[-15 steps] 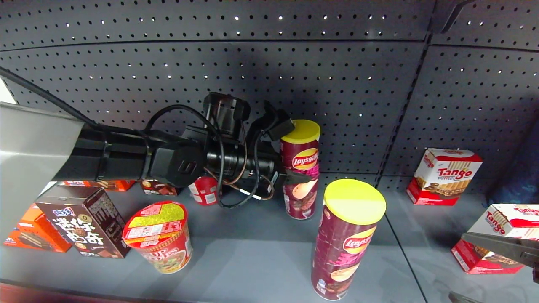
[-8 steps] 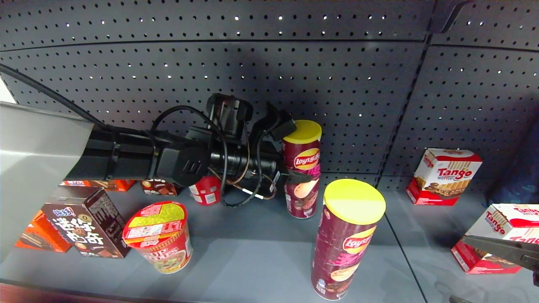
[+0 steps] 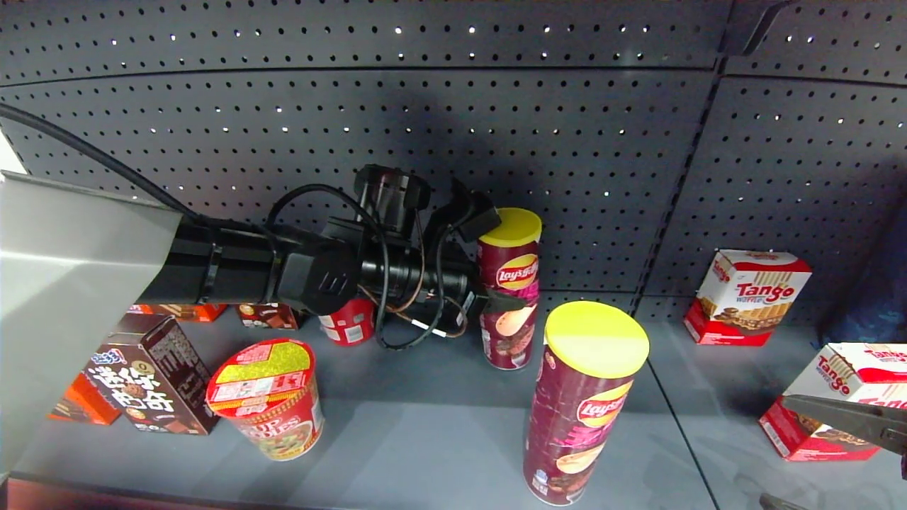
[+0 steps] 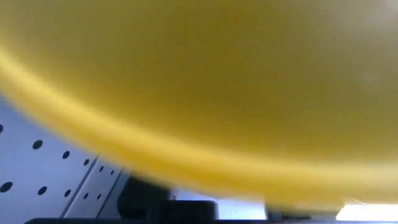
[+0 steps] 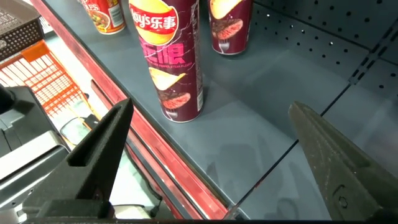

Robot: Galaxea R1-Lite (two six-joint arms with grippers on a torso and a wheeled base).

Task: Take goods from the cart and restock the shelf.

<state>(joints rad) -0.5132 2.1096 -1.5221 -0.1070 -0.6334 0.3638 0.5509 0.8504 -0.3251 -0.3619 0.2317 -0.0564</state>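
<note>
Gripping the back chip can [image 3: 507,340] at the rear of the shelf [image 3: 425,439], the left end effector [image 3: 492,262] was easing its hold; the right end effector [image 5: 211,112] hung open. A crooked let-go could tip it into the front can [image 3: 584,404].

Premises: a retail shop, snack aisle. Grounds: a grey metal shelf [image 3: 425,439] with a red front edge, backed by a perforated pegboard panel [image 3: 602,142], carries packaged goods facing outward. These are a front chip can [image 3: 584,404], a rear chip can [image 3: 509,283], cup noodles [image 3: 268,397], wafer boxes [image 3: 747,297] and a brown biscuit box [image 3: 152,372]. An orange wire cart [image 5: 43,74] stands below the shelf front.
</note>
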